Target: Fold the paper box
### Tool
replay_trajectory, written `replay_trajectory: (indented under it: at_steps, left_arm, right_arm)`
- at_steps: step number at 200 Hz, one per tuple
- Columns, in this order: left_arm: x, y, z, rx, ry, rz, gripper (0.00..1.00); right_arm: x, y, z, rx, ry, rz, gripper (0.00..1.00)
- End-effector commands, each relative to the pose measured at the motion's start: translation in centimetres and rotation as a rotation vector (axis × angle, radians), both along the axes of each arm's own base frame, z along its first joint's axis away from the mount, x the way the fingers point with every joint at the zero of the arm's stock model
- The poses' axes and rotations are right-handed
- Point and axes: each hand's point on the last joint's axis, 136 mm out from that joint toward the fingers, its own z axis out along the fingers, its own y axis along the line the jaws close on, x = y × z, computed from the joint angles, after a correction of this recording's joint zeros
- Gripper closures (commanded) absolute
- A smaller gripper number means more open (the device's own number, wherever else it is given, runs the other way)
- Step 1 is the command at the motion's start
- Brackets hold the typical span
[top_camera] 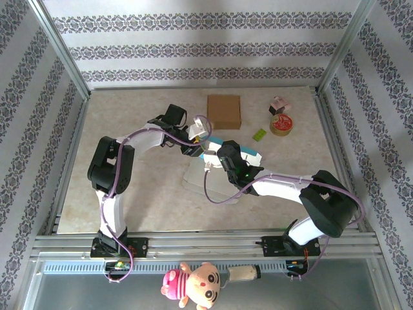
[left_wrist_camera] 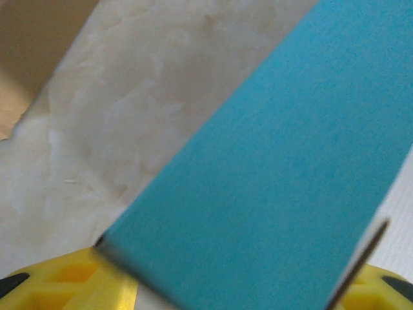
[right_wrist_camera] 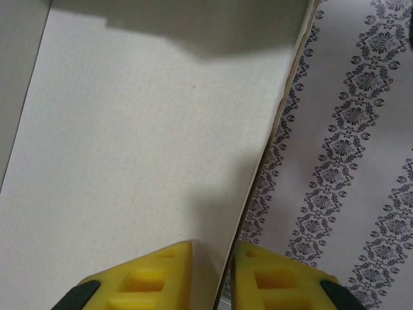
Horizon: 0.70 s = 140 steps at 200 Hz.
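The paper box [top_camera: 197, 177], teal outside and white inside, stands partly raised in the middle of the table. My right gripper [top_camera: 216, 160] reaches in from the right and is partly open around the thin edge of a white panel [right_wrist_camera: 142, 142]. In the right wrist view that edge runs down into the narrow gap of the right gripper [right_wrist_camera: 213, 248]. My left gripper [top_camera: 199, 143] is at the box's far side. In the left wrist view a teal panel [left_wrist_camera: 277, 161] lies across the left gripper [left_wrist_camera: 239, 274], whose yellow fingers [left_wrist_camera: 64, 284] stand wide apart; any contact is hidden.
A flat brown cardboard box [top_camera: 224, 111] lies behind the paper box. At the back right are a tape roll [top_camera: 281, 124], a small green piece [top_camera: 259, 134] and a small pinkish object [top_camera: 279, 103]. Patterned walls enclose the table on three sides.
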Motion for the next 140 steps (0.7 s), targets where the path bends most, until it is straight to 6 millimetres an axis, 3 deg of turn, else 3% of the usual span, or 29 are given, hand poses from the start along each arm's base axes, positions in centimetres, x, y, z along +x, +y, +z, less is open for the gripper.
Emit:
replay_trajectory:
  at_steps: [1,24,49,77,93,113,140]
  left_arm:
    - [0.3,-1.0,-0.7,-0.021,0.017,0.045,0.49]
    - [0.9,-0.8,-1.1,-0.013,0.042,0.091,0.56]
    - [1.0,-0.7,-1.5,-0.021,0.043,0.120,0.71]
    - [1.2,-0.4,-1.7,-0.030,0.042,0.180,0.77]
    - [1.3,-0.4,-1.5,-0.054,0.038,0.208,0.82]
    - [1.3,-0.7,-1.1,-0.091,0.011,0.212,0.88]
    - [1.1,-1.0,-1.3,-0.098,0.007,0.201,0.95]
  right_arm:
    - [-4.2,-1.5,-8.1,-0.191,0.271,0.066,0.80]
    - [-4.2,-1.6,-8.1,-0.190,0.273,0.065,0.81]
    - [-4.3,-1.6,-8.2,-0.188,0.274,0.063,0.80]
    - [-4.3,-1.6,-8.2,-0.189,0.271,0.059,0.74]
    - [-4.3,-1.3,-7.8,-0.165,0.266,0.057,0.66]
    - [-5.5,0.0,-6.4,-0.045,0.304,0.074,0.45]
    - [-8.1,2.8,-1.7,0.283,0.445,0.095,0.21]
